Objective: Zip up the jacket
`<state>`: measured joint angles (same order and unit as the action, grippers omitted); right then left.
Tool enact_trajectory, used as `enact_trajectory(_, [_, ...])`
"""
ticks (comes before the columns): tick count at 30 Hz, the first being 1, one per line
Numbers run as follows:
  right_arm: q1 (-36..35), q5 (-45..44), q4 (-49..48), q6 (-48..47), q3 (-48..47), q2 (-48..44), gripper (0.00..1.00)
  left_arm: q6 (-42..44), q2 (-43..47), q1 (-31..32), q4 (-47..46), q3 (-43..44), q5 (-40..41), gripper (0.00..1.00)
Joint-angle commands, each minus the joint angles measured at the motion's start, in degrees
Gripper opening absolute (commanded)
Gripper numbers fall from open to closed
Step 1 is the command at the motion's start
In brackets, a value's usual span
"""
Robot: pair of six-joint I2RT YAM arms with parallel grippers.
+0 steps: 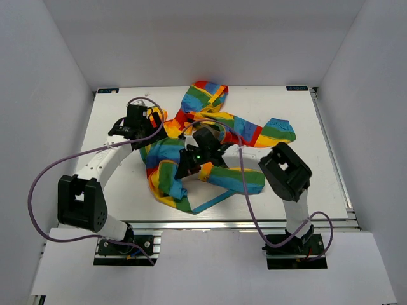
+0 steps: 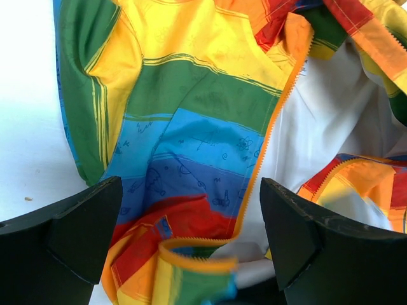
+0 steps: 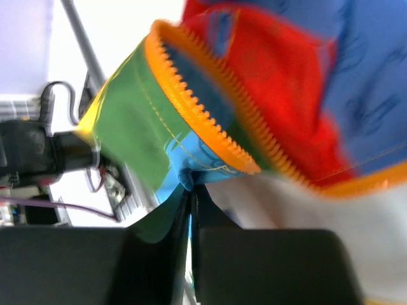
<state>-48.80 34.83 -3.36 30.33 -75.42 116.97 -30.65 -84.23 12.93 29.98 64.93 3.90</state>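
The rainbow-striped jacket [image 1: 241,130] lies crumpled in the middle of the white table, open, with its white lining showing. My left gripper [image 1: 154,124] is at its left edge, open. In the left wrist view the gripper [image 2: 191,254] has its fingers [image 2: 63,241] wide apart over the jacket's [image 2: 191,114] striped panel, and the orange zipper band [image 2: 270,127] curls between them. My right gripper [image 1: 187,166] is over the jacket's middle. In the right wrist view it [image 3: 191,197] is shut on a fold of blue-green fabric beside the orange zipper teeth [image 3: 203,121], lifting that edge.
The white table [image 1: 318,184] is walled in by white panels on three sides. A metal rail [image 1: 331,152] runs along its right edge and another along the near edge. Purple cables [image 1: 38,184] loop from both arms.
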Motion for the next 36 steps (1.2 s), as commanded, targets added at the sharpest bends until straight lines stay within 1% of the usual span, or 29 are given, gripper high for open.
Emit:
enact_trajectory(1, [-0.86, 2.36, -6.93, 3.59, 5.7, -10.84, 0.0, -0.37, 0.29, -0.62, -0.53, -0.41, 0.84, 0.98])
enact_trajectory(3, [-0.95, -0.98, -5.01, 3.34, 11.48, -15.61, 0.0, -0.11, -0.06, -0.62, -1.23, -0.76, -0.12, 0.98])
enact_trajectory(4, [-1.04, -2.3, -1.51, 2.38, 13.7, -20.68, 0.0, 0.07, -0.15, -0.54, -2.02, -1.03, -0.47, 0.98])
enact_trajectory(5, [-1.21, -4.92, -0.44, 2.63, 16.33, -23.51, 0.0, 0.07, -0.15, -0.62, -2.55, -1.73, -0.82, 0.98])
enact_trajectory(6, [-1.39, -5.82, 0.71, 3.15, 19.05, -26.24, 0.0, 0.42, -0.24, -0.62, -2.99, -2.25, -1.7, 0.98])
enact_trajectory(7, [-1.48, -6.35, 1.85, 4.9, 25.08, -32.01, 0.0, 0.51, -0.32, -0.62, -3.69, -2.61, -1.97, 0.98])
enact_trajectory(9, [-1.92, -7.14, 2.56, 7.37, 31.18, -37.75, 0.0, 0.59, -0.67, -0.62, -4.31, -3.66, -2.4, 0.98])
enact_trajectory(10, [-2.09, -7.58, 6.39, 8.6, 36.08, -42.91, 0.0, 0.6, -1.2, -0.62, -4.57, -3.75, -2.76, 0.98])
enact_trajectory(12, [-2.36, -9.51, 11.94, 12.2, 40.24, -47.51, 0.0, 0.95, -1.9, -0.62, -4.93, -3.75, -3.54, 0.98])
enact_trajectory(14, [-2.36, -12.22, 20.61, 15.53, 45.94, -52.53, 0.0, 1.21, -3.05, -0.62, -6.07, -3.84, -7.14, 0.98])
enact_trajectory(15, [-2.36, -13.02, 22.41, 16.6, 47.8, -55.07, 0.0, 1.47, -3.57, -0.62, -6.42, -4.1, -7.94, 0.98])
enact_trajectory(16, [-2.36, -13.64, 23.73, 17.39, 49.47, -55.96, 0.06, 1.47, -4.1, -0.54, -6.6, -4.19, -9.08, 0.98])
enact_trajectory(17, [-2.36, -13.91, 24.7, 18.01, 51.84, -56.67, 0.17, 1.47, -5.06, -0.54, -6.6, -4.19, -9.43, 0.98])
enact_trajectory(18, [-2.44, -13.82, 24.8, 18.8, 52.38, -57.46, 0.22, 1.39, -5.51, -0.54, -6.6, -4.28, -9.53, 0.98])
enact_trajectory(19, [-2.44, -13.48, 24.8, 18.8, 52.48, -58.86, 0.23, 1.3, -5.95, -0.54, -6.51, -4.37, -9.53, 0.98])
enact_trajectory(21, [-2.62, -13.38, 26.28, 16.71, 50.13, -60.88, 0.32, 1.39, -6.56, -0.45, -6.86, -4.37, -10.14, 0.98])
enact_trajectory(22, [-2.71, -13.56, 27.51, 15.39, 48.54, -61.24, 0.45, 1.39, -6.65, -0.27, -6.86, -3.93, -10.14, 0.98])
enact_trajectory(23, [-2.71, -15.73, 29.35, 14.07, 46.61, -61.33, 0.53, 1.47, -6.74, -0.01, -6.6, -3.49, -10.14, 0.98])
enact_trajectory(24, [-2.71, -17.15, 33.55, 10.75, 41.89, -60.81, 0.7, 2.0, -6.65, 0.77, -6.51, -2.88, -9.97, 0.98])
enact_trajectory(26, [-2.71, -22.59, 37.35, 7.92, 36.77, -60.02, 0.76, 3.48, -6.65, 2.27, -4.94, 0.01, -8.3, 0.98])
enact_trajectory(27, [-2.71, -24.79, 39.63, 6.86, 32.48, -59.32, 0.82, 4.11, -6.65, 4.54, -4.06, 1.33, -7.34, 0.98])
enact_trajectory(28, [-2.62, -27.16, 40.26, 5.29, 30.61, -58.96, 0.85, 4.63, -6.74, 5.95, -2.05, 4.21, -6.02, 0.98])
enact_trajectory(29, [-2.45, -32.93, 40.97, 5.1, 28.85, -57.92, 0.87, 5.51, -7.18, 7.62, -0.72, 5.72, -2.27, 0.98])
enact_trajectory(30, [-2.1, -34.81, 41.32, 4.92, 26.31, -57.21, 0.89, 5.52, -7.44, 10.86, 1.47, 7.04, -0.49, 0.98])
enact_trajectory(31, [-0.79, -37.7, 41.24, 4.05, 25.42, -56.59, 0.89, 5.34, -7.53, 12.19, 1.92, 7.93, 0.74, 0.98])
enact_trajectory(32, [0.18, -40.95, 40.97, 4.04, 24.8, -55.72, 0.89, 4.82, -7.71, 13.08, 1.75, 7.76, -0.98, 0.98])
enact_trajectory(33, [2.89, -41.59, 39.23, 3.08, 24.36, -53.88, 0.89, 4.38, -7.71, 13.61, -0.25, 6.72, -3.52, 0.98])
enact_trajectory(34, [4.66, -40.81, 38.26, 2.55, 24.35, -52.9, 0.89, 3.85, -7.62, 13.61, -1.92, 5.14, -7.03, 0.98])
enact_trajectory(36, [7.73, -39.5, 36.15, 1.93, 24.44, -49.32, 0.89, 2.27, -7.97, 13.61, -5.44, 0.13, -10.65, 0.98])
